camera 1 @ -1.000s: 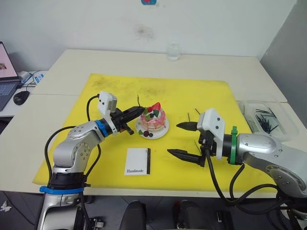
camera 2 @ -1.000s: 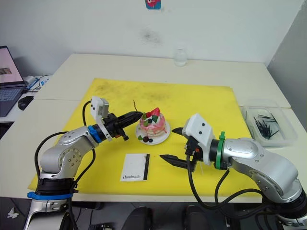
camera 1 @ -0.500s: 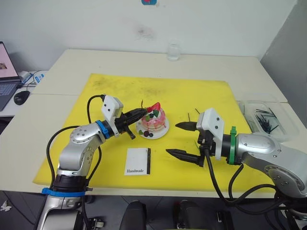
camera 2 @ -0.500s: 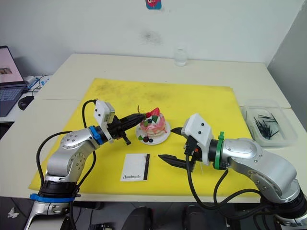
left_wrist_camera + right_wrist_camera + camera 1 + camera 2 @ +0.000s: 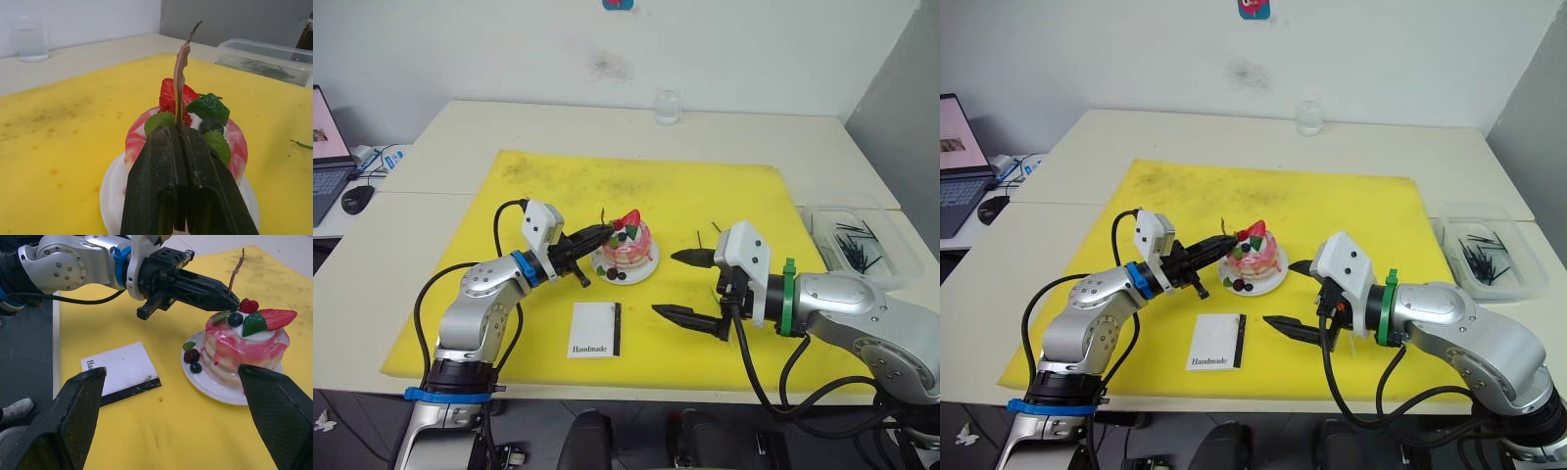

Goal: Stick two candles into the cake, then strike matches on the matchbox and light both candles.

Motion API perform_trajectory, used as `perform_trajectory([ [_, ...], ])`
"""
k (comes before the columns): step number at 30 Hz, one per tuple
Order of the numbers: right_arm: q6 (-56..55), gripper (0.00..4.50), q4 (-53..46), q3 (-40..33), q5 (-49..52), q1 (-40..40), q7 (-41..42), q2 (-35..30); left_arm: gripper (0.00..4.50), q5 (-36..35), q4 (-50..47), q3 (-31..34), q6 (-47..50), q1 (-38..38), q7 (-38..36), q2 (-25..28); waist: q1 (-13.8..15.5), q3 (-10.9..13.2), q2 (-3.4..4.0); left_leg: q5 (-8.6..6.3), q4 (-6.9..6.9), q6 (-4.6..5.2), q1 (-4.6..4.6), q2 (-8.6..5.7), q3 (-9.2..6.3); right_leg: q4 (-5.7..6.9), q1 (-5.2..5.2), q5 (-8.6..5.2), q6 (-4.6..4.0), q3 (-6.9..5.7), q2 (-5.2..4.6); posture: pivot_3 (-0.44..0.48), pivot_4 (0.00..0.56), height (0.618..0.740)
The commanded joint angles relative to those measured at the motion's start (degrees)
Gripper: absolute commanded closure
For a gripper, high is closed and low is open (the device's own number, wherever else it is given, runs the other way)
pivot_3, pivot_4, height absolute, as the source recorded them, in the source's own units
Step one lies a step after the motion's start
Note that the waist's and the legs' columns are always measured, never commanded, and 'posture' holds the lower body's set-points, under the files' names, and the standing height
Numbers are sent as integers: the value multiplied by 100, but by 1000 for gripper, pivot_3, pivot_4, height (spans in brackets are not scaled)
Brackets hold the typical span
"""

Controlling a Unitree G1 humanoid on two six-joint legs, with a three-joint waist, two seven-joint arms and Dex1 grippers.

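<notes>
Left gripper: jaws pinching candle upright at cake top.
Right gripper: jaws spread, idle.
Tip: press straight down.

cake – 1 | matchbox – 1 | candle – 2 | glass – 1

Cake mid-mat, matchbox before it, glass behind, tray right.
</notes>
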Motion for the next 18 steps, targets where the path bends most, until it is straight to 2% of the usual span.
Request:
perform_trajectory([
  [1,-29,0,-149,-161,0,-33,-29,10,3664,-97,-20,184,69,-127,45,52,-1,0,0,0,0,0,0,0,0,0,0,0,0,0,0,0,150,740],
  [12,-125,0,-22,-114,-93,-98,-8,83,228,-152,-229,528,96,-208,88,299,-1,0,0,0,-1,0,0,1,0,0,-1,0,0,0,0,0,150,740],
  [13,-144,0,-2,-111,-115,-119,-6,105,51,-155,-264,578,93,-213,123,326,-1,0,0,0,0,0,0,1,0,0,-1,0,0,0,0,0,150,740],
  [18,-246,0,53,-240,-232,-168,-68,205,51,-459,-600,1042,593,-130,289,715,-10,1,-1,0,-2,0,0,4,-1,0,-3,0,0,2,0,0,150,740],
])
